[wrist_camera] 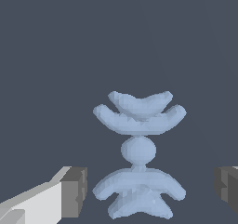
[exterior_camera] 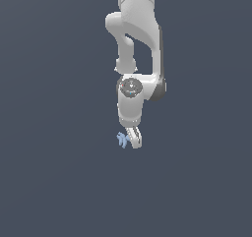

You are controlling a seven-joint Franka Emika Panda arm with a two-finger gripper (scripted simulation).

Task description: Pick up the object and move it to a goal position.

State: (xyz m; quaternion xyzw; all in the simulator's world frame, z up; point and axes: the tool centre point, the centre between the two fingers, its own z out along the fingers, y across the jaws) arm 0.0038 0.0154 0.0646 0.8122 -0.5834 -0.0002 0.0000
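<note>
A: Exterior view first. What do you log?

B: I see the white arm (exterior_camera: 135,44) hanging down the middle of the frame over a plain dark grey counter (exterior_camera: 49,182). The hand (exterior_camera: 133,137) points downward at its end. The object (exterior_camera: 122,139), small and pale blue with thin prongs, sits just beside the fingers, on the exterior view's left of them. From here I cannot tell whether it touches a finger, or whether it lies on the counter or is off it.

A: And the wrist view?

B: The object (wrist_camera: 139,153) fills the centre: two curved crescents stacked at one end, a round bead in the middle, two more crescents at the other end. The hand (wrist_camera: 151,190) is spread wide. One grey pad (wrist_camera: 74,190) shows on one side, the other pad (wrist_camera: 227,188) at the opposite edge. The object's lower crescents lie between the pads, with a clear gap to each. Nothing is pinched.
</note>
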